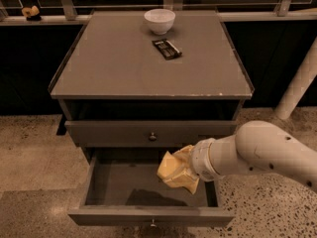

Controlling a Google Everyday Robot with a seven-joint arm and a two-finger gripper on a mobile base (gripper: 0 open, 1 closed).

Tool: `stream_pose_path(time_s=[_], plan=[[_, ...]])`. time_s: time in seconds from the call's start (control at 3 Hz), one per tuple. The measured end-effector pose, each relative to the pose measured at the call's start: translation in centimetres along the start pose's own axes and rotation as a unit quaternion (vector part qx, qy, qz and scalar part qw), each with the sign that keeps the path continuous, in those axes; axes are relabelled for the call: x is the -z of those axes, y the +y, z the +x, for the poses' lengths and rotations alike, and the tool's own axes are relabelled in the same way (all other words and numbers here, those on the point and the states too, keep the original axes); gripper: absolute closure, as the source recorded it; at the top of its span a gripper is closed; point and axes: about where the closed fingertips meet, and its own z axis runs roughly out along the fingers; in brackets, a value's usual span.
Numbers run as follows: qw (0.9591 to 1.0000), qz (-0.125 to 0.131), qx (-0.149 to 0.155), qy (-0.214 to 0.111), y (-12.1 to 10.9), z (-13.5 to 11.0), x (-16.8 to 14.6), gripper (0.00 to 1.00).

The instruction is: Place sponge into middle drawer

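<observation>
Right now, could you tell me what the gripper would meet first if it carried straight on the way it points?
The gripper, holding the sponge above the open middle drawer, points left and slightly down. It would likely meet the drawer's floor first, though depth is unclear.

We see pale yellow sponge held by end effector on white arm, over grey-brown drawer; grey worktop, white bowl, speckled beige floor.

Single high frontal view over cabinet; hand lower-right.
</observation>
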Motion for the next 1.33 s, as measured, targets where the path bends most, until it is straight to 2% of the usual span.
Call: stream_pose_path(time_s=[0.67, 1.0, 1.33], plan=[[0.9988, -0.007, -0.043, 0.02, -0.5, 5.0, -5.1, 1.0], [0.9988, -0.007, -0.043, 0.02, -0.5, 5.0, -5.1, 1.0], [0.9981, -0.031, -0.048, 0.023, -0.5, 6.7, -8.1, 1.0]])
